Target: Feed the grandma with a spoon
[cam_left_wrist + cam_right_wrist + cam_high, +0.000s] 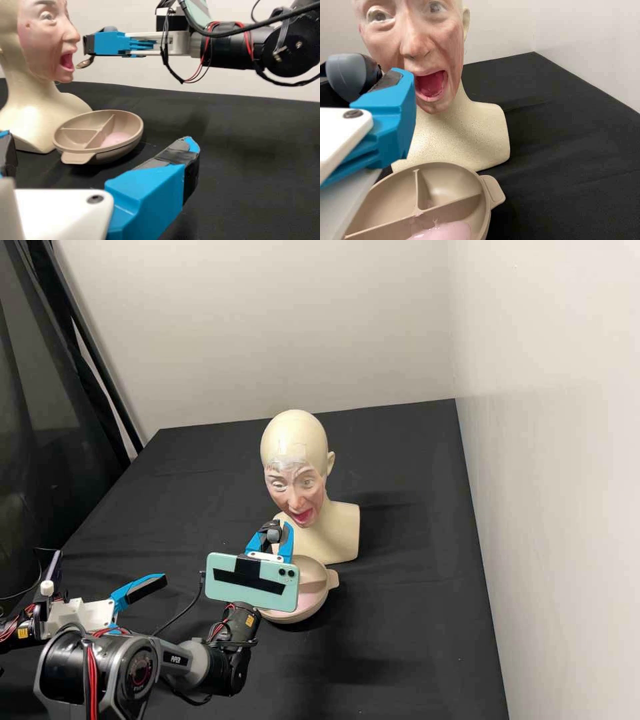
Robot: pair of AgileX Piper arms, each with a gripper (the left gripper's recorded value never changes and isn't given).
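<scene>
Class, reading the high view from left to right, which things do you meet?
left arm's blue finger → mint-green phone → mannequin head → white side wall

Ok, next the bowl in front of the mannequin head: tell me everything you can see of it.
The bowl is round, shallow and beige, plastic by its look, with a flat tab handle on its rim. Low ridges split it into three compartments; the largest holds a pale pink substance, the other two look bare. It sits upright on the black bench, just in front of the mannequin bust; whether they touch is unclear. The right gripper hangs above it, apart.
</scene>
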